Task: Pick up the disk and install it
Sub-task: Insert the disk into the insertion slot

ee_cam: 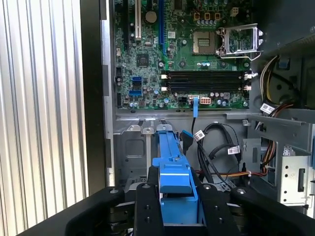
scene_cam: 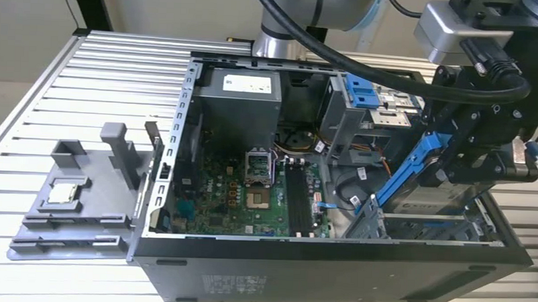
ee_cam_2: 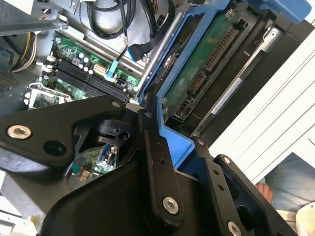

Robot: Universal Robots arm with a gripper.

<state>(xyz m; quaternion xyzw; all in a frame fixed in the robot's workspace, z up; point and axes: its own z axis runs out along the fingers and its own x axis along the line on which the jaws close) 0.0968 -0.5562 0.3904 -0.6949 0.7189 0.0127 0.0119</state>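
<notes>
My gripper is shut on the disk, a silver-grey drive framed by a bright blue bracket. I hold it tilted steeply on edge over the metal drive bay at the exterior view's right end of the open computer case. In the second wrist view the disk's green circuit side faces the camera, with a black finger pressed on the blue frame. In the first wrist view the blue bracket sits between both black fingers, above the bay's grey sheet metal.
The motherboard with its open processor socket lies in the case floor. Black cables run beside the bay. A grey fixture holding a small silver chip sits at the exterior view's left on the slatted table.
</notes>
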